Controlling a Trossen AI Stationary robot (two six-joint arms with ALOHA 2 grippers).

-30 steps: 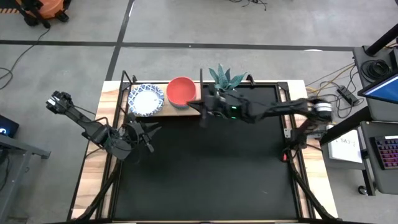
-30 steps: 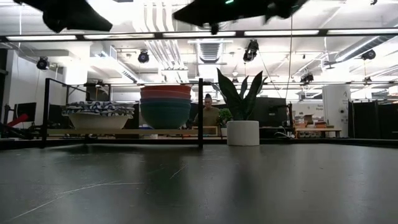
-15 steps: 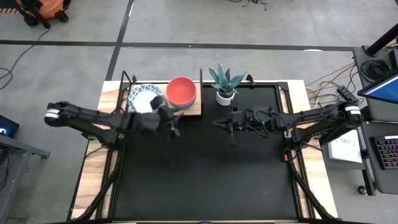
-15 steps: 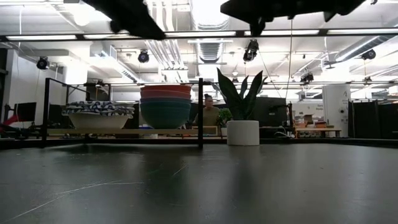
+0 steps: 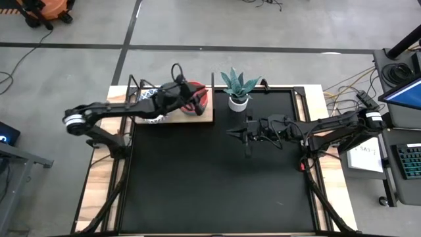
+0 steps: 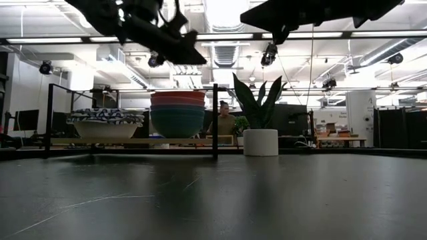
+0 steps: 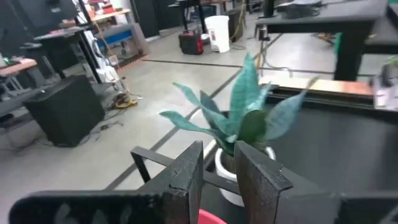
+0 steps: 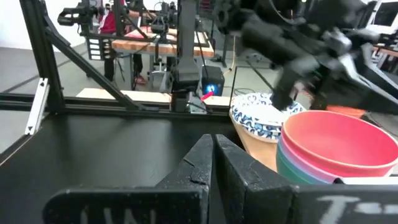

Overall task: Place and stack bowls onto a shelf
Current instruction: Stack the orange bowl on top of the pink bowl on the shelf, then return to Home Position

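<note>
The shelf (image 5: 205,118) holds two stacks. The patterned bowls (image 6: 105,123) are on its left part, half hidden by my left arm in the high view (image 5: 146,112). The plain bowls, with the red one on top (image 5: 199,93), are on its right part (image 6: 177,113). My left gripper (image 5: 196,105) hovers above the red bowl, empty, with its fingers a narrow gap apart (image 7: 219,163). My right gripper (image 5: 235,131) is shut and empty (image 8: 213,152), high over the middle of the table and pointing at the shelf.
A white pot with a green plant (image 5: 238,87) stands on the table just right of the shelf, ahead of my left gripper (image 7: 239,118). Black frame posts (image 6: 215,120) rise at the shelf's corners. The black tabletop (image 5: 210,184) spreads toward the near edge.
My left gripper has swung from near the table's left edge toward the far edge and the right, ending above the stack topped by the red bowl. My right gripper has drawn back from the shelf's right end toward the table's right and near side, then kept still. The bowls have not moved.
</note>
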